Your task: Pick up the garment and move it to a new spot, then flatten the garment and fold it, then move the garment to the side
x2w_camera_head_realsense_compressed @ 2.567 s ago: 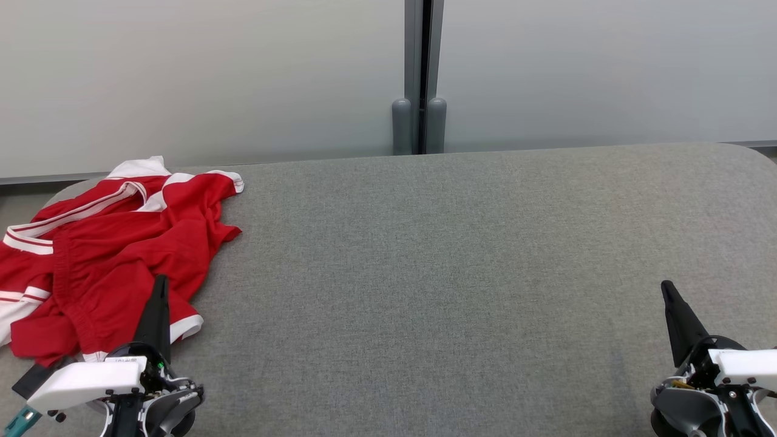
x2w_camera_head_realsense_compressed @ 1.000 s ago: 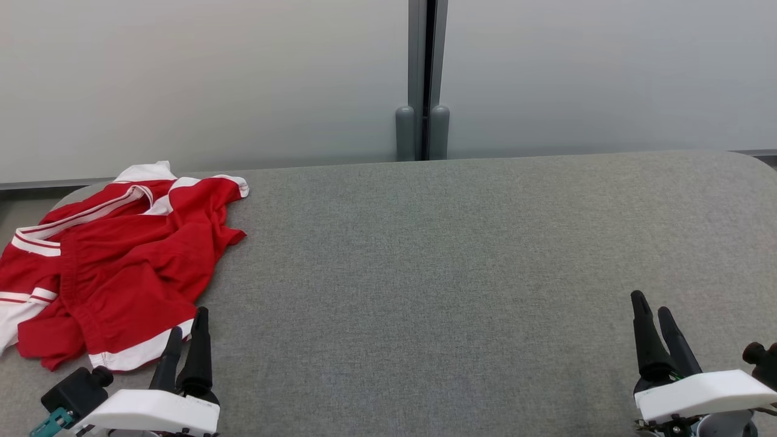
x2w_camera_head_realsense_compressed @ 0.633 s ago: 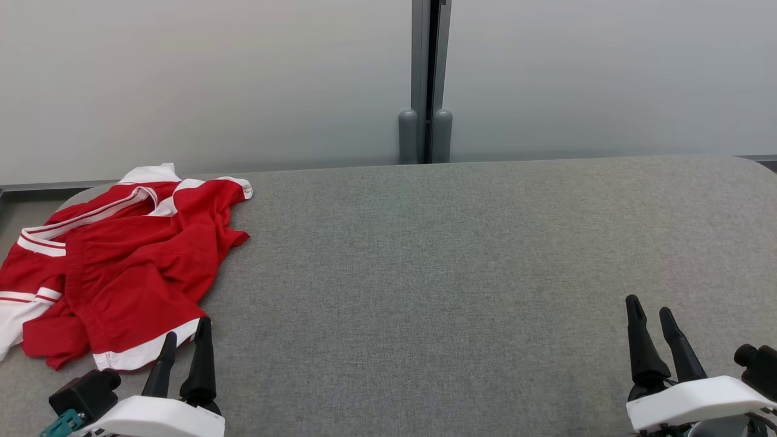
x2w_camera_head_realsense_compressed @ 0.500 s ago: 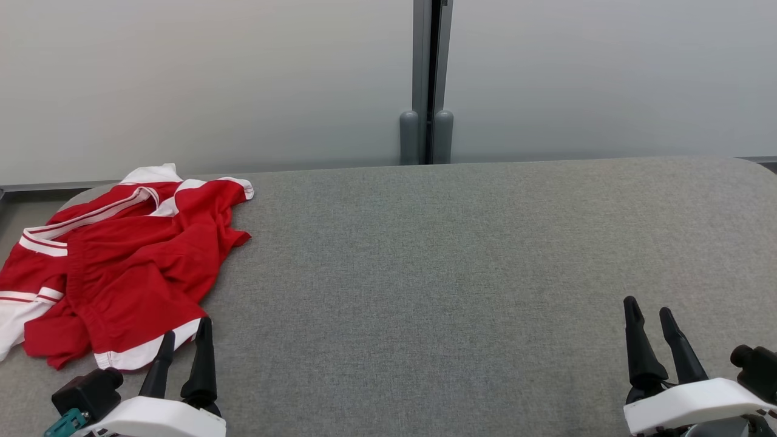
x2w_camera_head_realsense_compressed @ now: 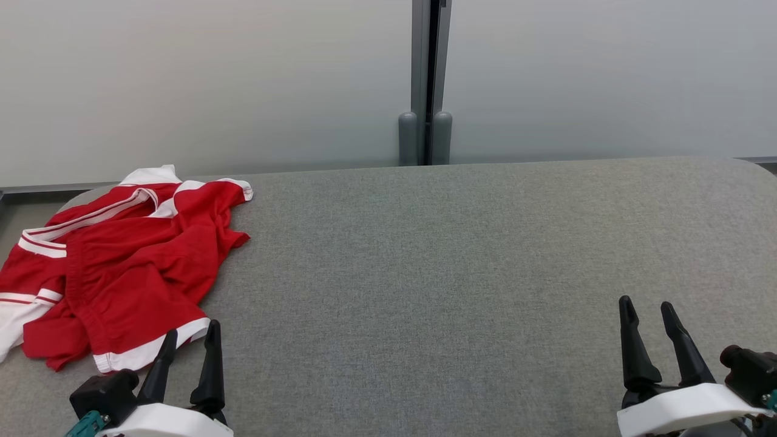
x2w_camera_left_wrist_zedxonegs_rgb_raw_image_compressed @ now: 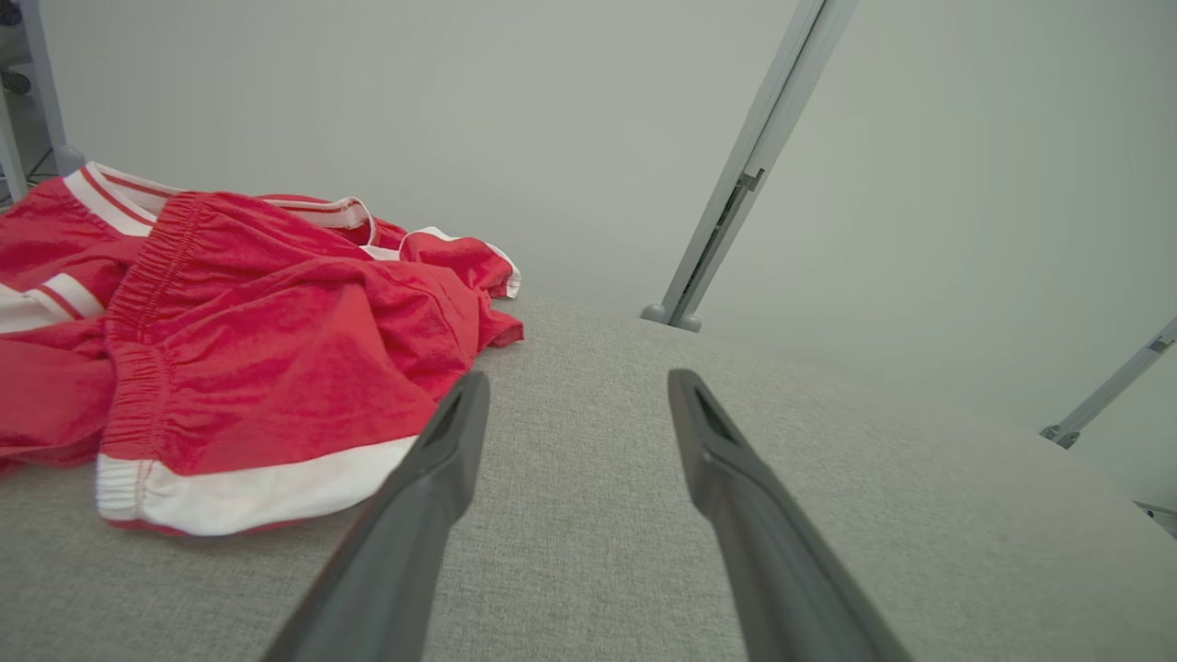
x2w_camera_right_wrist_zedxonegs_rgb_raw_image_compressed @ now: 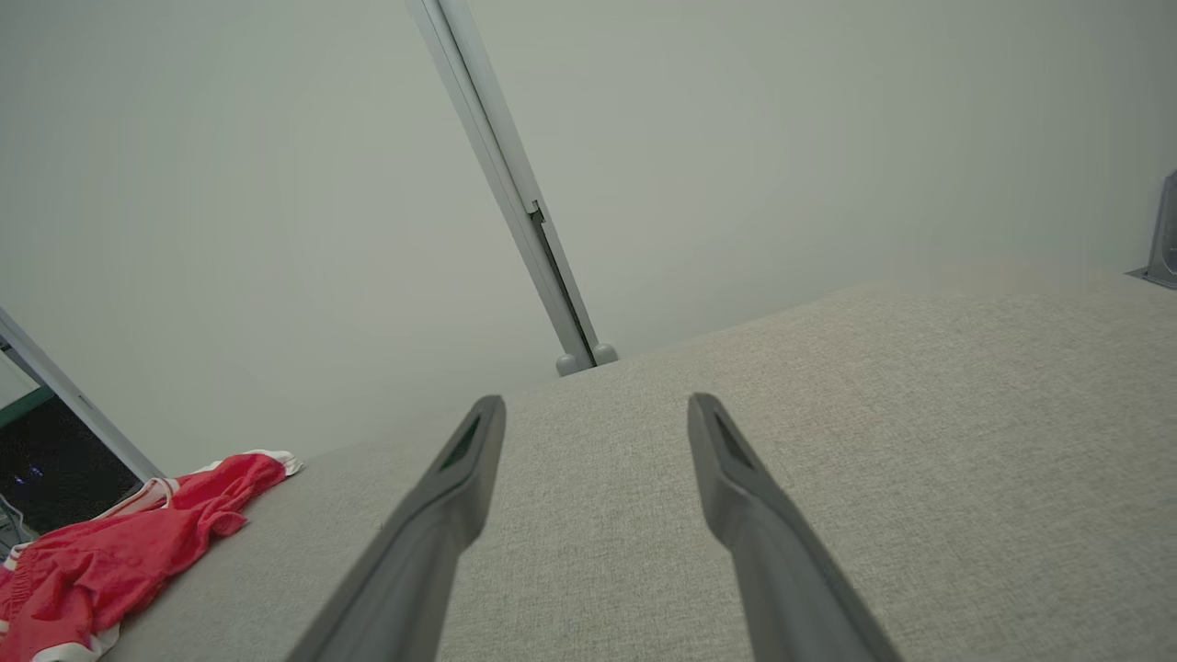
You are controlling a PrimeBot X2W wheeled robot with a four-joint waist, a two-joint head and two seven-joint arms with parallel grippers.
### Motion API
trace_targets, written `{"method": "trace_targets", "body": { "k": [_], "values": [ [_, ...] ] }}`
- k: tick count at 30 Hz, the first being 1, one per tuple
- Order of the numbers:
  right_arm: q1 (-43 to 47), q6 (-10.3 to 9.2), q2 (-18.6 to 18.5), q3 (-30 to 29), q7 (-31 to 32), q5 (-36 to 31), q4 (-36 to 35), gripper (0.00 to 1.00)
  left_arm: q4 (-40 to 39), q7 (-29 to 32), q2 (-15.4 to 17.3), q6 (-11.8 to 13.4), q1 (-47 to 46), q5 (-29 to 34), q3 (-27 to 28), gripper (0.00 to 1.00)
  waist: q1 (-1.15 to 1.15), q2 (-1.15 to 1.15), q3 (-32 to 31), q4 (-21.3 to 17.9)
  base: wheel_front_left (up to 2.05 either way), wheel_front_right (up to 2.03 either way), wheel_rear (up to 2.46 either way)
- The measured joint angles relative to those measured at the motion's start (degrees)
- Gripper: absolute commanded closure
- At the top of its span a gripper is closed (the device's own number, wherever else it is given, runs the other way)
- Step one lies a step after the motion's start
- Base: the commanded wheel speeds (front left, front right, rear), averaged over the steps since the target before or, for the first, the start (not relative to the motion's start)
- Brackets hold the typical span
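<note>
A crumpled red garment (x2w_camera_head_realsense_compressed: 121,267) with white bands lies at the left end of the grey padded table (x2w_camera_head_realsense_compressed: 455,273). My left gripper (x2w_camera_head_realsense_compressed: 191,335) stands open at the lower left, its tips just off the garment's white hem. In the left wrist view the garment (x2w_camera_left_wrist_zedxonegs_rgb_raw_image_compressed: 239,340) sits left of and ahead of the open left gripper (x2w_camera_left_wrist_zedxonegs_rgb_raw_image_compressed: 575,391), with nothing between the fingers. My right gripper (x2w_camera_head_realsense_compressed: 644,309) is open at the lower right, far from the cloth. The right wrist view shows the right gripper (x2w_camera_right_wrist_zedxonegs_rgb_raw_image_compressed: 593,409) open over bare table, the garment (x2w_camera_right_wrist_zedxonegs_rgb_raw_image_compressed: 119,552) far off at lower left.
Pale wall panels stand behind the table, joined by a grey post (x2w_camera_head_realsense_compressed: 425,85) with two round feet. The table's corners are rounded at the far left and far right. A dark gap (x2w_camera_right_wrist_zedxonegs_rgb_raw_image_compressed: 46,460) shows beyond the table's left end.
My left gripper has shifted slightly right and its fingers have opened fully. My right gripper has edged left. The head camera tilted slightly; the garment lies as before.
</note>
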Motion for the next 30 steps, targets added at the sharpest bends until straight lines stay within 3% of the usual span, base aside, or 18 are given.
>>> {"method": "trace_targets", "body": {
  "k": [30],
  "values": [
    [2.3,0.01,0.0,-0.2,-3.8,-11.0,0.3,0.00,0.5,-3.8,0.1,1.0,1.5,14.3,-0.8,0.00,0.00,0.00,-0.6,0.2,0.00,0.00,0.00]
  ]
}}
